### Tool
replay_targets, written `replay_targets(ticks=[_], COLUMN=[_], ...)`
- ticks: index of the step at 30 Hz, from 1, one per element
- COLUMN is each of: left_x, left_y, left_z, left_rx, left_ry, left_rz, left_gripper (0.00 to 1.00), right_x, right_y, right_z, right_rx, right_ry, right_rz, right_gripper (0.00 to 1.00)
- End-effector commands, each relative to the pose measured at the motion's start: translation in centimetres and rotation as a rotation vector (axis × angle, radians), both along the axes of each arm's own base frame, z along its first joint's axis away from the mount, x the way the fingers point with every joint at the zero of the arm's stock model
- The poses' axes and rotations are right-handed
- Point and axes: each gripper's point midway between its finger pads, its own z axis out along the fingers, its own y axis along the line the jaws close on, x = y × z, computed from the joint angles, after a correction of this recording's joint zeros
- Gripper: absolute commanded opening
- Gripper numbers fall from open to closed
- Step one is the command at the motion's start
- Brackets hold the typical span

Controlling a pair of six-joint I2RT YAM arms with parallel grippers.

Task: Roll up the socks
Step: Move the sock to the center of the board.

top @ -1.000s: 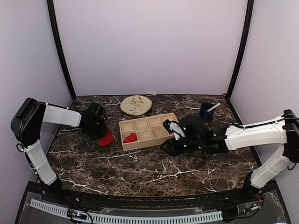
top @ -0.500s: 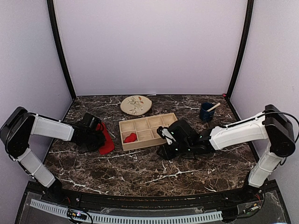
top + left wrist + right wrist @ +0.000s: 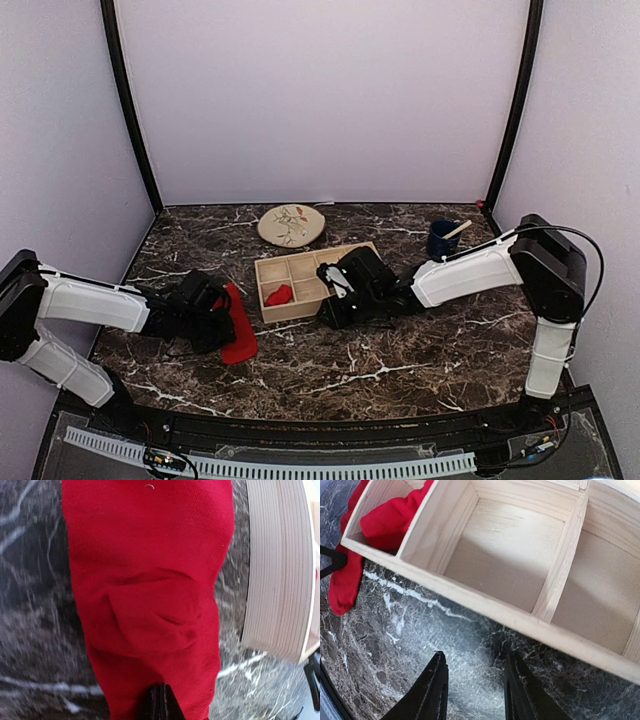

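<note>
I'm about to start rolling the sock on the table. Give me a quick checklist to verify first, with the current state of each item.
1. Left gripper has the flat sock: ok, jaws shut on its near end.
2. Flat sock is clear of the wooden tray: ok, bare table shows between them.
3. Flat sock lies smooth: not ok, a crease runs across its middle.
4. Right gripper is free to help: ok, open and empty, low at the tray's front wall.
5. Rolled sock is stowed: ok, in the tray's near left compartment.
</note>
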Motion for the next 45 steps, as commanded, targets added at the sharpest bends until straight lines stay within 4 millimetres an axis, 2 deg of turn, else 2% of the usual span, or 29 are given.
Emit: replay_targets(ticks=[1, 3, 5, 12, 17, 24, 28, 34, 36, 45], left_x=[-5.6, -6.0, -6.6, -8.4, -9.9, -11.6, -12.7, -13.6, -13.7, -12.7], left_y=[2.0, 1.3, 0.3, -3.1, -4.9, -6.3, -8.4, -13.3, -14.4, -16.6], left_z=[-3.0, -2.8, -2.6, -2.5, -2.1, -1.4, -1.6, -0.8, -0.6, 0.7], left_rx=[0.088, 0.084, 0.081, 0.108, 0.139, 0.109, 0.049, -0.033, -0.043, 0.017], left_ry=[0.183, 0.18, 0.179, 0.2, 0.204, 0.232, 0.239, 0.18, 0.167, 0.086], left_rz=[-0.02, -0.045, -0.079, -0.24, -0.358, -0.495, -0.626, -0.881, -0.938, -1.147], left_gripper=[0.03, 0.03, 0.03, 0.03, 0.01, 0.0, 0.0, 0.0, 0.0, 0.0], right_x=[1.7, 1.9, 2.7, 3.8, 4.5, 4.9, 4.7, 3.9, 3.1, 1.7], right_y=[1.5, 1.4, 2.3, 2.7, 3.1, 3.6, 3.3, 1.5, -0.1, -6.0], right_z=[0.7, 0.0, 0.9, 0.5, 0.4, 0.4, 0.2, 0.6, 0.2, 1.3], right_rx=[0.052, 0.04, 0.067, 0.075, 0.078, 0.083, 0.076, 0.07, 0.053, 0.001], right_ry=[-0.025, -0.017, -0.03, -0.041, -0.051, -0.055, -0.05, -0.06, -0.056, -0.093], right_rz=[0.022, 0.024, 0.028, 0.031, 0.034, 0.038, 0.039, 0.008, -0.016, -0.162], right_gripper=[0.36, 0.36, 0.36, 0.36, 0.36, 0.36, 0.36, 0.36, 0.36, 0.36])
